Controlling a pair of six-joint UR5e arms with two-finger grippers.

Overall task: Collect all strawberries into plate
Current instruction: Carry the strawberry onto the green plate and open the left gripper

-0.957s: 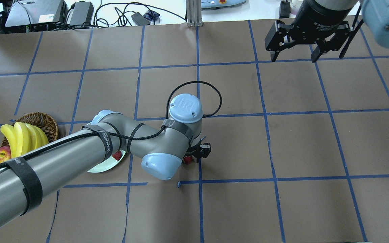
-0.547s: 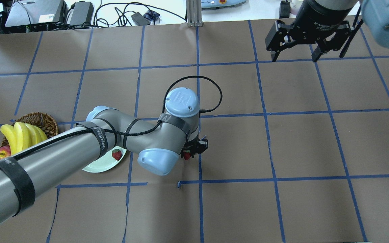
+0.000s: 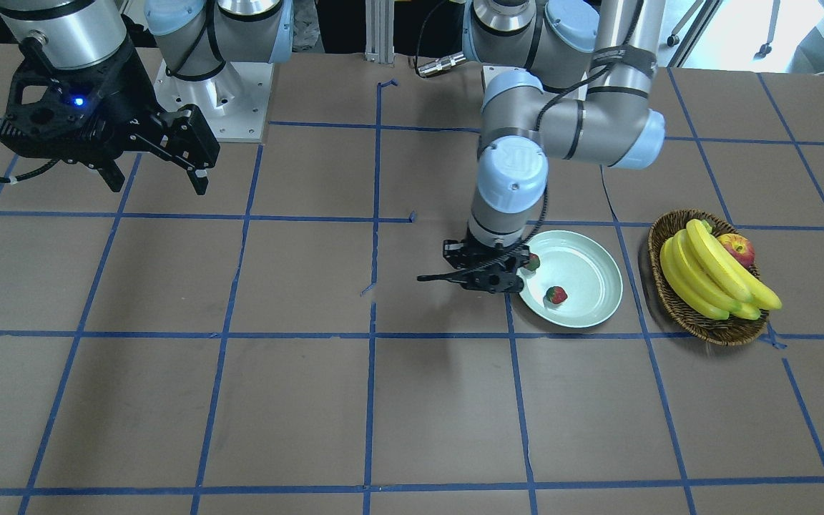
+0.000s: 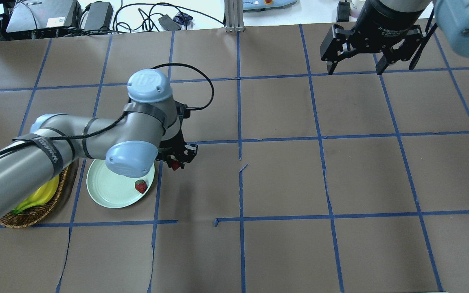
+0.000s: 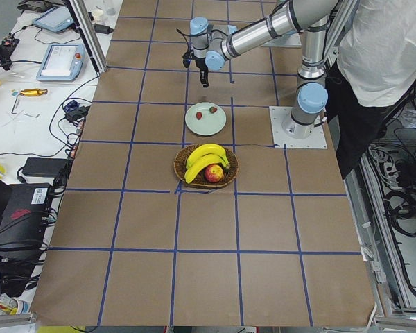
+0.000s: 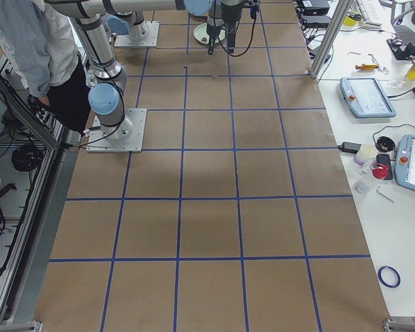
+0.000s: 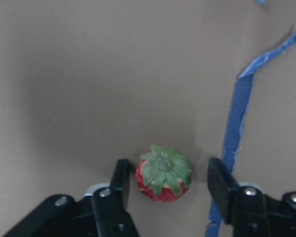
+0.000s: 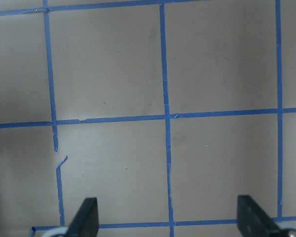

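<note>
My left gripper (image 4: 176, 162) is shut on a strawberry (image 7: 163, 174), red with a green cap, and holds it over the brown paper just off the rim of the mint-green plate (image 4: 108, 195). Two more strawberries lie in the plate, one near the middle (image 3: 556, 295) and one at the rim nearest the gripper (image 3: 532, 262). The overhead view shows only one of them (image 4: 141, 186); my arm's elbow covers part of the plate. My right gripper (image 4: 354, 70) is open and empty, high over the far right of the table.
A wicker basket (image 3: 677, 309) with bananas (image 3: 705, 273) and a red-yellow apple (image 3: 737, 249) stands right beside the plate. My left arm lies over it in the overhead view. A person stands by the robot's base in the side views.
My left gripper has carried the strawberry from the table's middle leftward and farther out, to the plate's rim. The right arm has not moved.
</note>
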